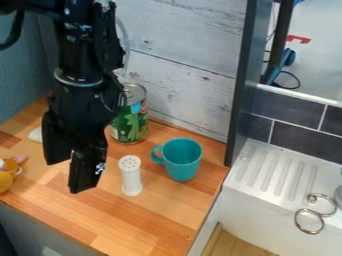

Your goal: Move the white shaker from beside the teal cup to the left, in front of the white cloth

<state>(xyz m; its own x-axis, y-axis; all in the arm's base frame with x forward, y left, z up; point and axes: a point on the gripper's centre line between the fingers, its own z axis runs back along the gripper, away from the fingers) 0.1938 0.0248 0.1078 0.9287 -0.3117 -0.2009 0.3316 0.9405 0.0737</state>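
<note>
No text, label, brand, number or sign can be read.
</note>
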